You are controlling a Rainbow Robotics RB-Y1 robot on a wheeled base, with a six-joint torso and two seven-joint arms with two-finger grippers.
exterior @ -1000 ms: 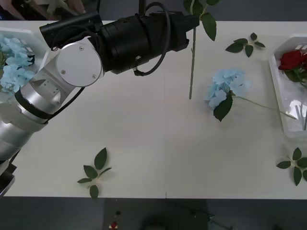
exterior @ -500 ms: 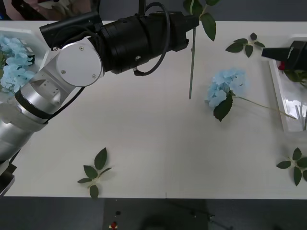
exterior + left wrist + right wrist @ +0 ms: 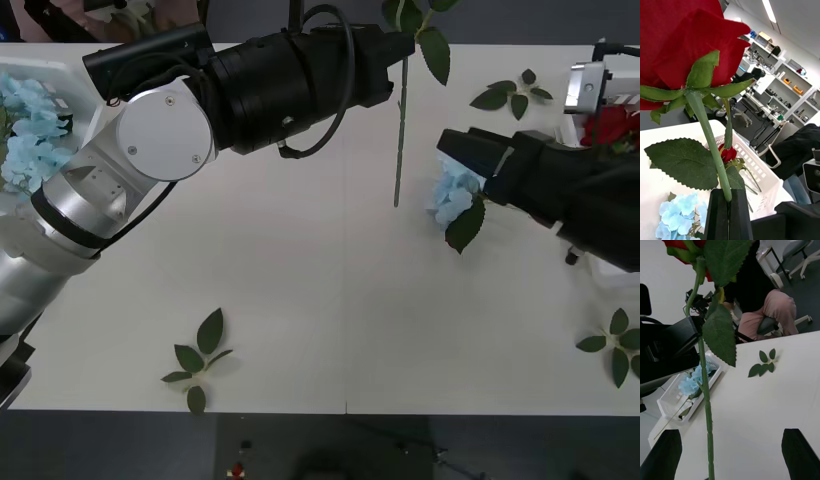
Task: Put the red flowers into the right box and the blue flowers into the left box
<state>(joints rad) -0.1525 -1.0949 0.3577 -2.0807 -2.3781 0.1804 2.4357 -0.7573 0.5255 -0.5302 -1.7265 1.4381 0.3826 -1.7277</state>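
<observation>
Left tool (image 3: 729,215) is clamped tight on the stem of a red rose (image 3: 681,56), black fingers pressed together with the stem rising between them; in the front view the left arm reaches across the far half of the white counter (image 3: 330,300) and the rose stem (image 3: 399,130) hangs straight down from it, its tip above the counter and clear of it. Right tool (image 3: 730,453) stands wide apart, holding nothing — its two dark fingers sit at the corners of its wrist view, with the hanging rose stem (image 3: 704,390) before it. In the front view the right arm comes in from the right over a blue flower (image 3: 452,200) lying on the counter, partly covering it. Loose leaf sprigs lie near left (image 3: 197,360), near right (image 3: 613,345) and far right (image 3: 512,93). Blue flowers (image 3: 30,130) fill the left box (image 3: 60,72); another red rose (image 3: 608,124) lies in the right box (image 3: 608,272).
</observation>
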